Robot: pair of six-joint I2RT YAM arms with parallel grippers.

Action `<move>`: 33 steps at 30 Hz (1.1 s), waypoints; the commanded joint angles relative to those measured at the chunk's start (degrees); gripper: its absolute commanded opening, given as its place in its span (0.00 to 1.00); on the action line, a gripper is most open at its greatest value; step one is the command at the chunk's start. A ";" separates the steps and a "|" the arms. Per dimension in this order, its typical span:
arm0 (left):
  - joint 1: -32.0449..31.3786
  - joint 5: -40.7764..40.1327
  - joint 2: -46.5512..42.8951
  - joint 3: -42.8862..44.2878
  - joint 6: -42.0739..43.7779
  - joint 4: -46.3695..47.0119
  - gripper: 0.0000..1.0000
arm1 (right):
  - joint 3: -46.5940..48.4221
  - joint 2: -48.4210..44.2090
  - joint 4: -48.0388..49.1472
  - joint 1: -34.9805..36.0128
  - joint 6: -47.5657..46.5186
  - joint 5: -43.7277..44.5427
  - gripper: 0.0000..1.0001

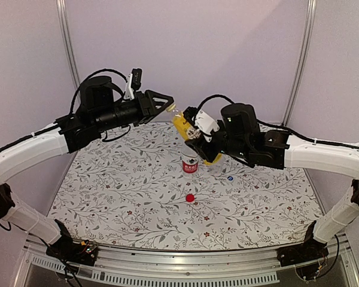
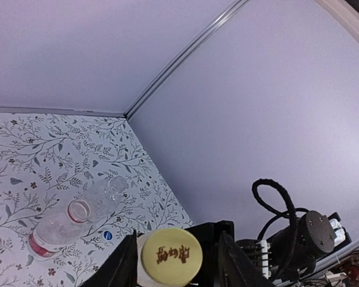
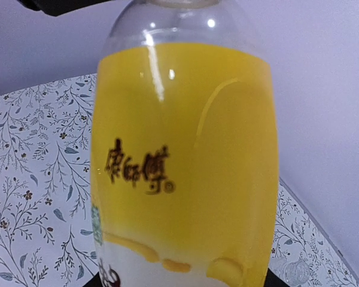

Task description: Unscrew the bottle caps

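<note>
My right gripper (image 1: 198,145) is shut on the bottle with a yellow label (image 1: 186,133) and holds it tilted above the table; the bottle fills the right wrist view (image 3: 182,161). Its yellow cap (image 2: 170,256) sits on the neck between my left gripper's (image 1: 168,107) fingers, which stand open around it, with a gap on the right side. The red-labelled bottle (image 1: 189,164) stands uncapped on the mat, also in the left wrist view (image 2: 57,230). The clear unlabelled bottle (image 2: 105,196) is beside it. The red cap (image 1: 190,197) and the blue-white cap (image 1: 230,178) lie loose on the mat.
A floral-patterned mat (image 1: 119,197) covers the table. Pale walls with metal corner posts (image 1: 64,36) enclose the back and sides. Both arms reach inward and meet above the mat's far middle.
</note>
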 commanded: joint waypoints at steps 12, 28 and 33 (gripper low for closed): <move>-0.07 -0.22 -4.39 1.27 10.00 -2.35 0.86 | -2.34 -3.82 2.43 -0.78 2.06 -9.60 0.36; 0.30 29.08 -8.63 -2.02 32.19 4.18 0.90 | -3.95 -8.61 1.76 -3.49 5.04 -40.69 0.36; 0.21 32.26 -8.06 -2.61 33.32 6.33 0.84 | -3.61 -8.03 2.18 -3.73 5.57 -45.28 0.36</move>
